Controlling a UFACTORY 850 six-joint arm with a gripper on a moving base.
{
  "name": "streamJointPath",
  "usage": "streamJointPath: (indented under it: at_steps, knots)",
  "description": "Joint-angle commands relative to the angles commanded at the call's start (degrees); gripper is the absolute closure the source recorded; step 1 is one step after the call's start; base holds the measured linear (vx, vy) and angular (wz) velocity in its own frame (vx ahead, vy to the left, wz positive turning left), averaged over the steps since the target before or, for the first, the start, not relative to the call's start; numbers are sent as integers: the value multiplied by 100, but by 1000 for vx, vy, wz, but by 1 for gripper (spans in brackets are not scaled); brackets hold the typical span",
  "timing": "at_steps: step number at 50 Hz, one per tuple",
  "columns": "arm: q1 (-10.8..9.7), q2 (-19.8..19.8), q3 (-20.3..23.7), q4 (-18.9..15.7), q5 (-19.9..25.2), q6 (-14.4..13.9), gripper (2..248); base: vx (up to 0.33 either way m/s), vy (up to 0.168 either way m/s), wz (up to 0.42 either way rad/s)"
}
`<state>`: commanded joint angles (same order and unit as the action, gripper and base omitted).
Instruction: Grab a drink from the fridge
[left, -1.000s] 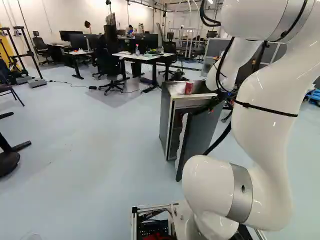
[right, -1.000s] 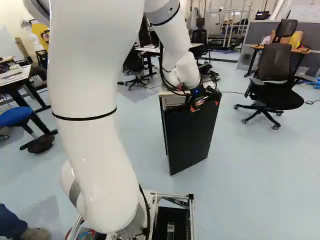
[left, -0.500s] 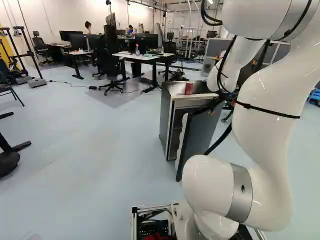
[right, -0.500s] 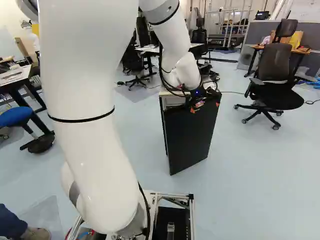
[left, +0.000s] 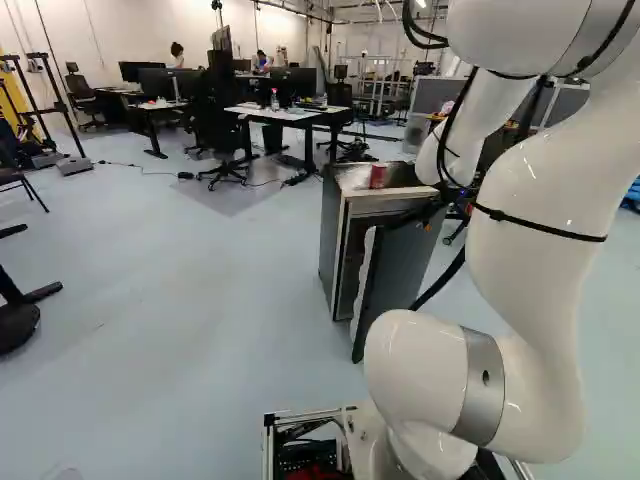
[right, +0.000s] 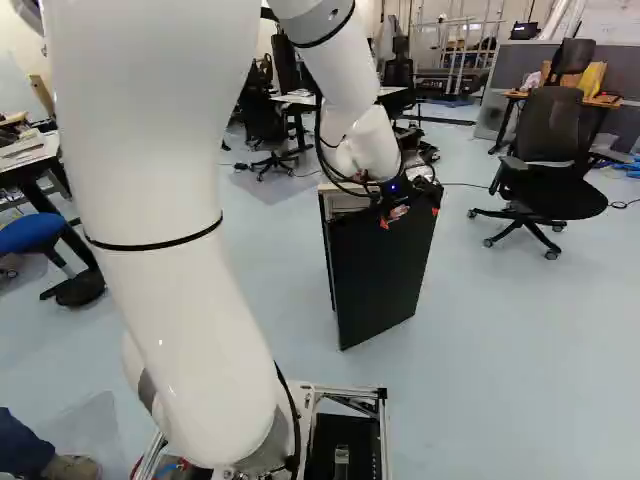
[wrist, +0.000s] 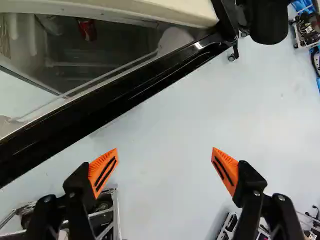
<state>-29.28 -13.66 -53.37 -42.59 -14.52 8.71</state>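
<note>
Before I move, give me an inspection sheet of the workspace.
Surface: fridge top bears a red can.
Job's things: fridge door partly open; another red can inside, upright or lying unclear.
Clutter: a bottle on the far white-topped table; monitors behind.
Jaws: open wide, nothing between them, over floor outside the door; its black edge lies ahead.
Cables: a black one hangs by the arm; a thin one crosses the floor beyond the fridge.
Surroundings: black office chair at the right of the right base view.
</note>
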Motion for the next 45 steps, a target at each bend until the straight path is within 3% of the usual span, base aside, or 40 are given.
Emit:
streamJointPath:
  at_steps: [17,45]
  knots:
    - [68,52,66,-195,54,0,3,0,0,0]
    - [73,-213,1,-610,121,0,3,0,0,0]
